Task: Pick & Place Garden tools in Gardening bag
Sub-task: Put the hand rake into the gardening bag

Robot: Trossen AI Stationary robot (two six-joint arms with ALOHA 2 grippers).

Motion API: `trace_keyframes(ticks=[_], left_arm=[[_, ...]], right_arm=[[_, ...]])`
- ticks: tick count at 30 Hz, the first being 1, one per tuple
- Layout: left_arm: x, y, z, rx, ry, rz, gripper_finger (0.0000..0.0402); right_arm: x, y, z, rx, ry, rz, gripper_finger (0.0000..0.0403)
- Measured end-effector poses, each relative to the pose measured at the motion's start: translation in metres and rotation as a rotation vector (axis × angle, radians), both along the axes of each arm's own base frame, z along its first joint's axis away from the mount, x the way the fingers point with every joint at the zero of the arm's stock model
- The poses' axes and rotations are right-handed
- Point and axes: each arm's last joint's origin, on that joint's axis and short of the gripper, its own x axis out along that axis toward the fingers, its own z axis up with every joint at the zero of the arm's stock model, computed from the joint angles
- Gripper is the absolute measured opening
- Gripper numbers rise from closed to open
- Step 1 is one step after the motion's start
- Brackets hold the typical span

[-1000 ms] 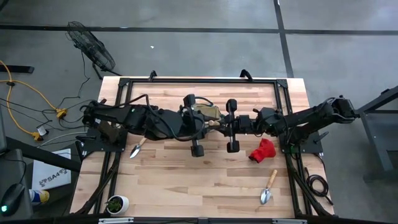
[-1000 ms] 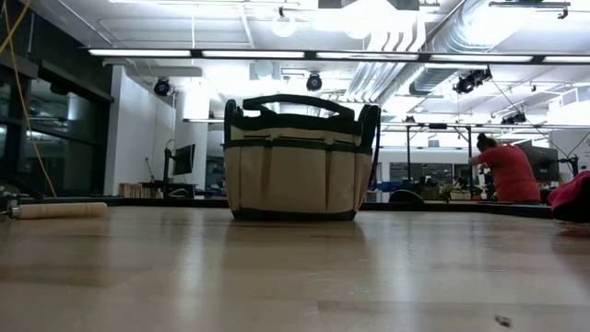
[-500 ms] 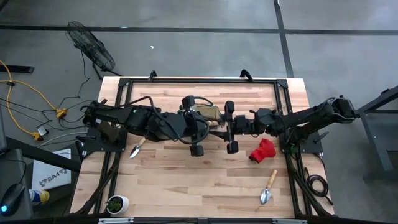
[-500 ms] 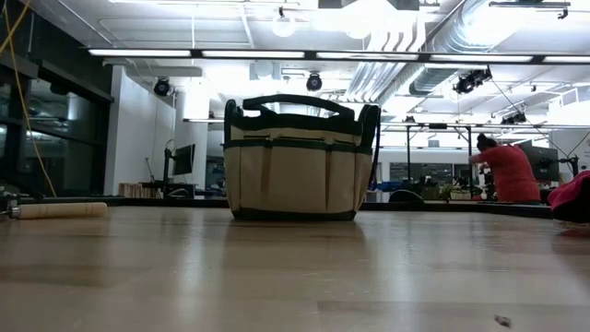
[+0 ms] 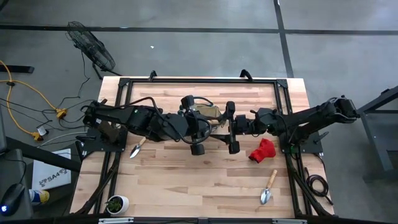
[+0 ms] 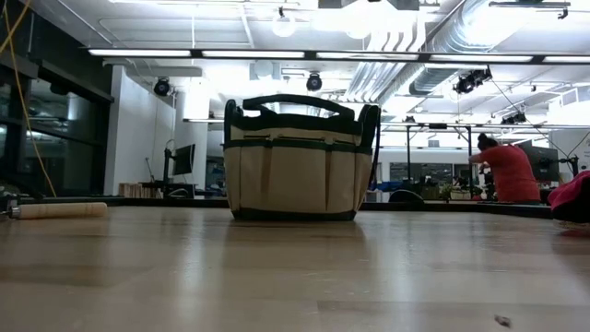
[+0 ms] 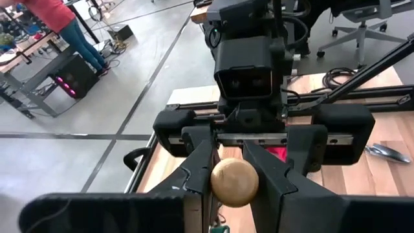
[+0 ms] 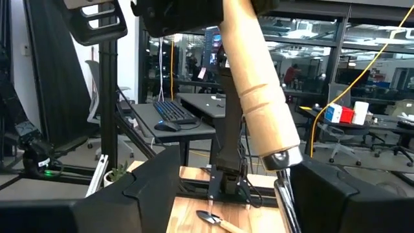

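The beige gardening bag (image 6: 300,157) stands at the table's far middle, mostly hidden under both arms in the high view (image 5: 211,112). Above it my left gripper (image 7: 231,152) is shut on a wooden-handled tool (image 8: 259,84); the tool's head is hidden. My right gripper (image 8: 236,165) faces the left one and is open, its fingers standing wide on either side of the tool's metal shank (image 8: 286,191) without touching it. One trowel (image 5: 138,148) lies at the left, another (image 5: 267,190) at the near right. A red glove (image 5: 262,150) lies at the right. My left gripper pinches the wooden handle near its rounded free end (image 7: 234,182) between its two fingers. The fingers lie along the handle, coming from the table's left side. The tool is lifted clear above the bag and slants down away from the gripper, metal end lowest.
A small potted plant (image 5: 116,202) stands at the near left corner. Black frame rails (image 5: 118,124) run along the table's sides. Bare wood lies in front of the bag (image 6: 295,267). A person (image 6: 507,171) works in the room behind.
My right gripper has tipped a little where it stands above the bag. The bag, trowels and glove lie as before.
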Motion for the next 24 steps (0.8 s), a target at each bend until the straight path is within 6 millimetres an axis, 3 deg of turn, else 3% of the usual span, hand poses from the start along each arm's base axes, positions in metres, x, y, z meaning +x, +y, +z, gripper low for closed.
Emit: trace_keyframes(ticks=[17, 24], left_arm=[[-0.0008, 0.0006, -0.0027, -0.012, 0.017, 0.015, 0.0060], [0.0034, -0.0003, -0.0053, -0.009, 0.018, 0.018, 0.0059]], right_arm=[[-0.0055, -0.0018, 0.0003, -0.012, 0.051, -0.029, 0.0243], [-0.0055, -0.0016, -0.0014, -0.108, 0.054, -0.031, 0.0243]])
